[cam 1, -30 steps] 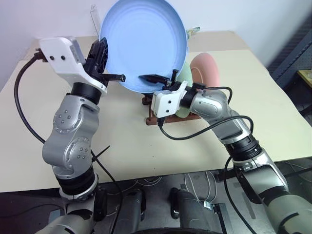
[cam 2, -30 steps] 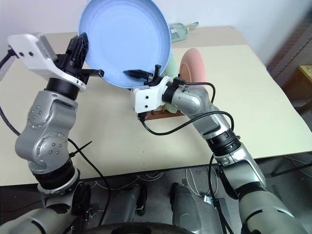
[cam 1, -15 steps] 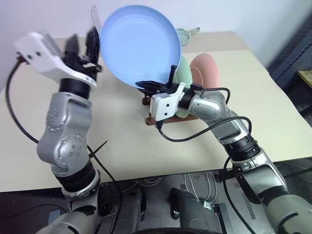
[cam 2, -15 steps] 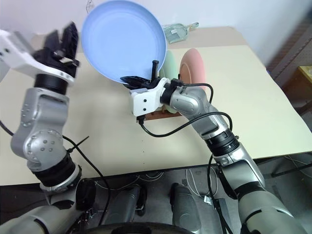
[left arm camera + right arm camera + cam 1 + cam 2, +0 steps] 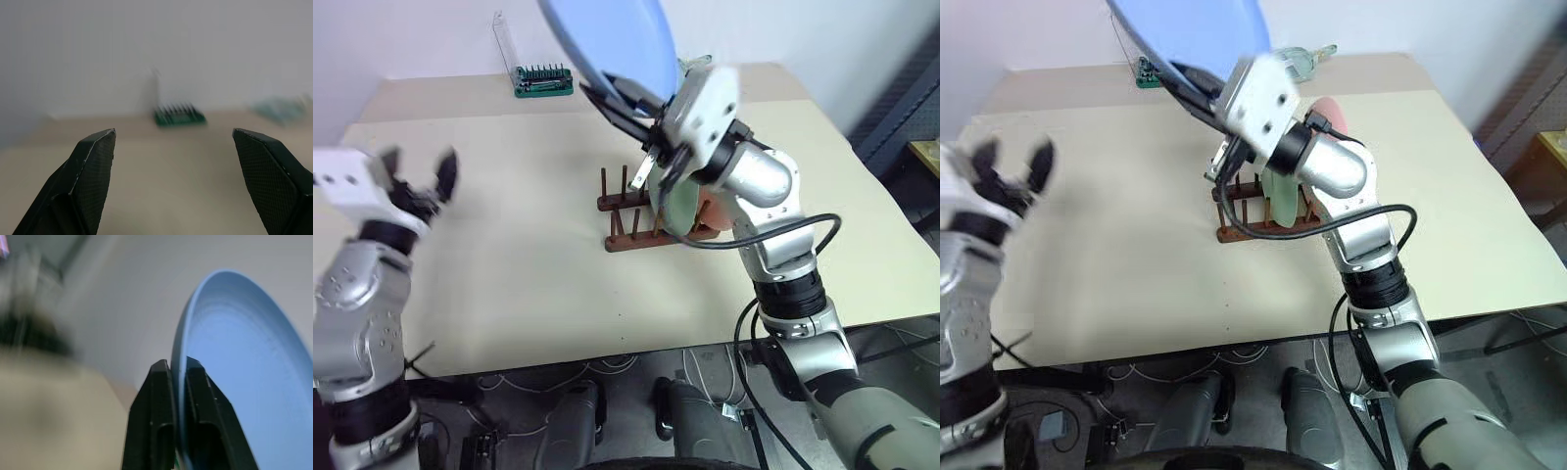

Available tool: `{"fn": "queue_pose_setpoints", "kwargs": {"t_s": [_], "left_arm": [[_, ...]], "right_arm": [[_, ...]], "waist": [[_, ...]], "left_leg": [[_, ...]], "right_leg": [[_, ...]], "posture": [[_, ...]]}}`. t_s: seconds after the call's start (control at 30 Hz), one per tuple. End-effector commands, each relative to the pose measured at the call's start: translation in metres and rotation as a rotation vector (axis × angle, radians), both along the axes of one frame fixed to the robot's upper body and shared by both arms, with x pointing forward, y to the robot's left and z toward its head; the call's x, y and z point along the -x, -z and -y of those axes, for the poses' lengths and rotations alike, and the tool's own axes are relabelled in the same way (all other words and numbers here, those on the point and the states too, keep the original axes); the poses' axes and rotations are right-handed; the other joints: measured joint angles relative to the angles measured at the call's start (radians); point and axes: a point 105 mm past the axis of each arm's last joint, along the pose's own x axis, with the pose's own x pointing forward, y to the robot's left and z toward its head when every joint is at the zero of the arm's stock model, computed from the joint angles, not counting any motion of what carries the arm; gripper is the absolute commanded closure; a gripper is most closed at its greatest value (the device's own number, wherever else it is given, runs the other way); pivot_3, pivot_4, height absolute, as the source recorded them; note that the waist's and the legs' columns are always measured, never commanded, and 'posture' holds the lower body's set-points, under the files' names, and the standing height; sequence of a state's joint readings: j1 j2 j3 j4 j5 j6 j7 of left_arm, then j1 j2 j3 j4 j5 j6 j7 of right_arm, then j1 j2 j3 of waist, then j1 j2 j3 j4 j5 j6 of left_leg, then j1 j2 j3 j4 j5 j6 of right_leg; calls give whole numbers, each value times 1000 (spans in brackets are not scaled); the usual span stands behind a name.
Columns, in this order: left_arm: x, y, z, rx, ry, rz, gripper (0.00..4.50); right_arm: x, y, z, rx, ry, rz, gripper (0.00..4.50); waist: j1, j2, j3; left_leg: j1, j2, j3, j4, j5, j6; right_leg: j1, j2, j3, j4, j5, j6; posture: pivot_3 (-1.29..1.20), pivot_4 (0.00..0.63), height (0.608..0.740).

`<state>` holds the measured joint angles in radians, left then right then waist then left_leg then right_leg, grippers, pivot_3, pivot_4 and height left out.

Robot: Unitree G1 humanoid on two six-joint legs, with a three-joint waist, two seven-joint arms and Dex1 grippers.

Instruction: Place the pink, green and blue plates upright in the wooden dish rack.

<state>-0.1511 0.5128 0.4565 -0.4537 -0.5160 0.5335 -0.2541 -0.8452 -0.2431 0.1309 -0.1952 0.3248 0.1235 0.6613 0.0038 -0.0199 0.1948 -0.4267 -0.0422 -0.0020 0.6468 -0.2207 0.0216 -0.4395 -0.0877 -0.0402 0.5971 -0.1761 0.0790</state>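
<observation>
My right gripper [image 5: 622, 102] is shut on the lower rim of the blue plate [image 5: 607, 39] and holds it high above the table, tilted, over the wooden dish rack [image 5: 625, 217]. In the right wrist view both fingers [image 5: 159, 396] pinch the blue plate's [image 5: 244, 357] edge. A green plate [image 5: 680, 204] stands upright between the rack's pegs, and the pink plate [image 5: 1332, 108] stands behind it, mostly hidden by my right arm. My left gripper [image 5: 421, 168] hangs open and holding nothing, far left of the rack, its fingers [image 5: 93, 171] spread wide.
A green tray of screwdriver bits [image 5: 543, 80] sits at the table's far edge, also ahead of the left gripper as the green tray [image 5: 178, 116]. A translucent green dustpan [image 5: 1302, 59] lies at the far edge behind the plates. Bare tabletop [image 5: 509, 264] stretches left of the rack.
My left gripper let go of the blue plate, opened and swung left and down. The right gripper closed on the plate's rim, rolled and lifted it higher.
</observation>
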Motion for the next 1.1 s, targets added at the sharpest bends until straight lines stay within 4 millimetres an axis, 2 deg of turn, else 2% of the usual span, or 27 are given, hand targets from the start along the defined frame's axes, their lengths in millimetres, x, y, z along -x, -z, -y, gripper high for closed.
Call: {"fn": "queue_pose_setpoints", "kwargs": {"t_s": [0.03, 0.1, 0.17, 0.23, 0.33, 0.5, 0.77, 1.1], "left_arm": [[12, -5, 22, -84, 149, 9, 592], [28, 31, 48, -148, 320, -134, 592], [40, 56, 65, -176, 429, -233, 592], [45, 65, 73, -190, 464, -262, 592], [47, 69, 82, -173, 495, -266, 592], [45, 71, 84, -169, 493, -261, 592], [46, 67, 85, -164, 503, -238, 592], [45, 66, 87, -167, 502, -233, 592]], "right_arm": [[22, -19, 7, -95, -168, -107, 4500], [28, -17, 9, -174, -282, -275, 4500], [30, -12, 8, -220, -342, -420, 4500], [26, -5, 7, -243, -346, -538, 4500], [17, 7, 7, -310, -345, -729, 4500], [11, 17, 2, -360, -339, -891, 4500], [-2, 33, 2, -433, -266, -1057, 4500], [-23, 45, 7, -496, -157, -1156, 4500]], "waist": [[3, 0, 0], [-1, 1, 0], [-8, 3, -1], [-12, 3, -1], [-16, 4, -1], [-20, 5, -1], [-17, 5, -1], [-18, 5, -1]], "left_leg": [[0, 0, 0, 0, -1, -2], [0, 1, 0, -1, -2, -3], [0, 1, 1, -5, -2, -3], [0, 1, 1, -8, -2, -4], [0, 1, 1, -13, -1, -5], [1, 2, 1, -15, 0, -4], [0, 3, 2, -13, 1, -2], [1, 3, 2, -13, 2, -1]], "right_leg": [[-1, -1, 0, -1, 0, -1], [-2, -2, 1, -1, 1, -2], [-2, -3, 3, -2, 1, -3], [-4, -3, 3, -2, 0, -4], [-6, -3, 3, -2, -1, -8], [-8, -1, 3, -2, -1, -10], [-7, -1, 3, -2, -2, -10], [-6, 0, 2, -2, -2, -10]], "posture": [[0, 150, 735], [0, 150, 735], [0, 150, 735], [0, 150, 735], [0, 150, 735], [0, 150, 735], [0, 150, 735], [0, 150, 735]]}}
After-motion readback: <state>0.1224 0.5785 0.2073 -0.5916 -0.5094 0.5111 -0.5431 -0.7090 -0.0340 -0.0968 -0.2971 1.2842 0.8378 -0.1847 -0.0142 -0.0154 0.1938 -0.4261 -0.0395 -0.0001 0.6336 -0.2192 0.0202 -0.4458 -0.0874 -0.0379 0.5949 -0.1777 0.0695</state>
